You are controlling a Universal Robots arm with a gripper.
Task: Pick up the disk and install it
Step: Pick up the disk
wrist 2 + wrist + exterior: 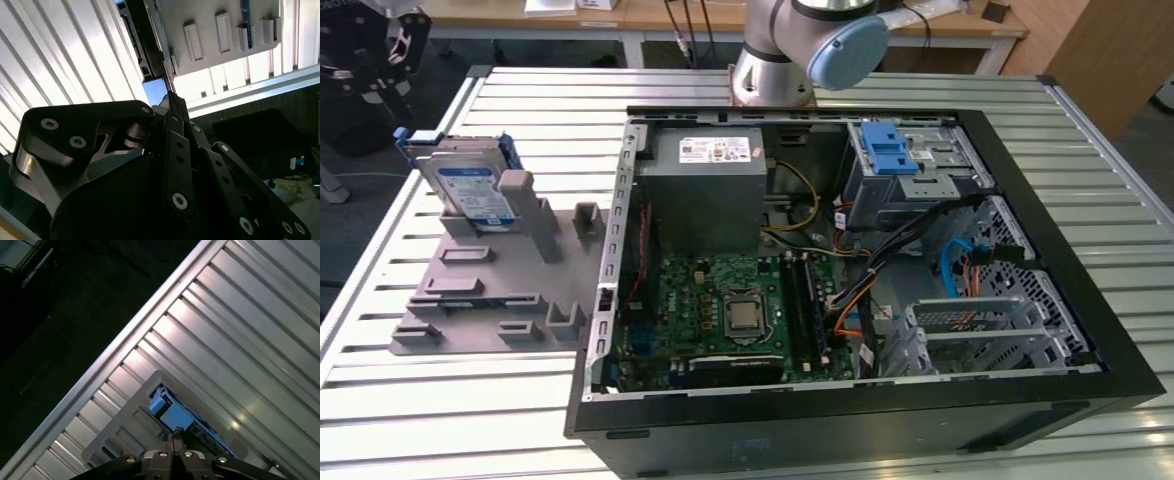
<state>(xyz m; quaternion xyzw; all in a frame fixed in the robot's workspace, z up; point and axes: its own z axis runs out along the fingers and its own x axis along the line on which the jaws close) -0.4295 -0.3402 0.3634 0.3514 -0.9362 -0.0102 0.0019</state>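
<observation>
Silver metal with a white-and-blue label, the disk (464, 185) stands on edge in a slot of the grey plastic holder (494, 290), which lies on the slatted aluminium counter (454, 400) to the exterior view's left of the open computer case (1014, 400). In the first wrist view the gripper (175, 432) hangs over the disk's upper edge (177, 416), its 2 fingers drawn together until the tips meet, with nothing between them. I judge the disk to be rigid and dense for its size, so it should not bend in a grasp, but its weight would swing it if it were taken off-centre. Its bare metal faces look smooth and probably slippery, and a drive of this kind is likely to suffer from knocks or a drop. The blue plastic rails (414, 150) along its sides seem thinner and springier than the body, and so a poorer place to squeeze. The best hold appears to be across the 2 broad flat faces, near the middle of the upper part that rises clear of the holder, away from the grey post (515, 195) that stands against 1 face.
</observation>
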